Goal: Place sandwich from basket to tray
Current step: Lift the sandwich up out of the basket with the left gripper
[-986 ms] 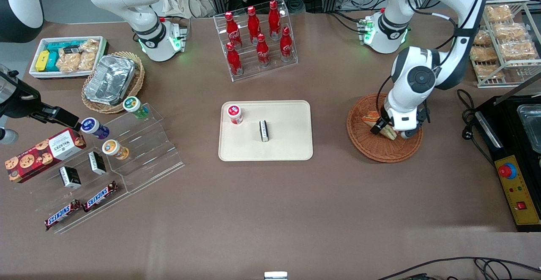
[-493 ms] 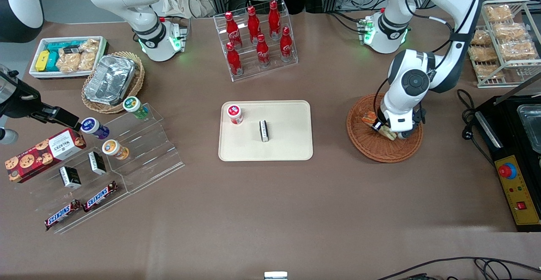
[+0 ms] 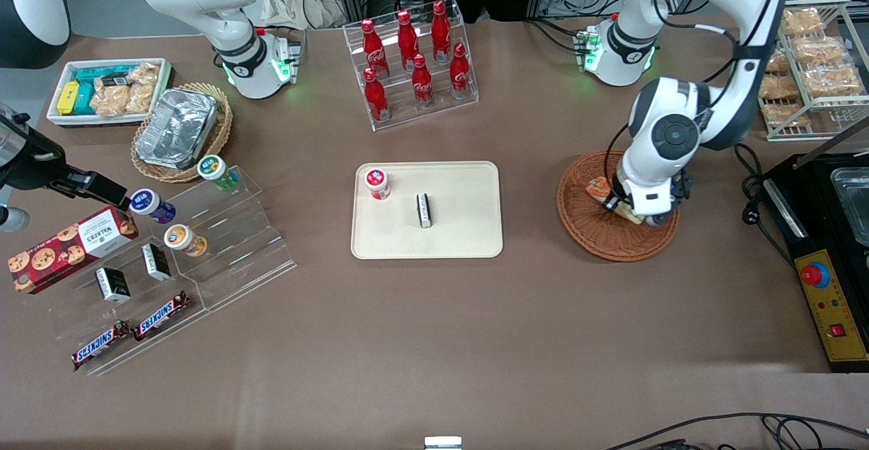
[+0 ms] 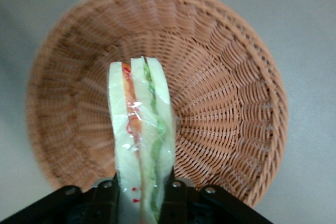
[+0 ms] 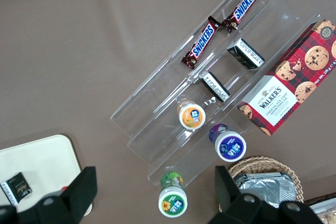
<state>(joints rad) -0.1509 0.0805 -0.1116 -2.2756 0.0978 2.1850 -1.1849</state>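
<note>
A robotics lab dressed as a small snack shop; two white arms are bolted to a brown table, cables trail along its edges, and a black control box with a red emergency button sits toward the working arm's end; goods stand on display as on a shop counter: red cola bottles in a clear tiered rack, Snickers bars and a Walkers biscuit box on acrylic steps, bagged snacks on a wire shelf.
</note>
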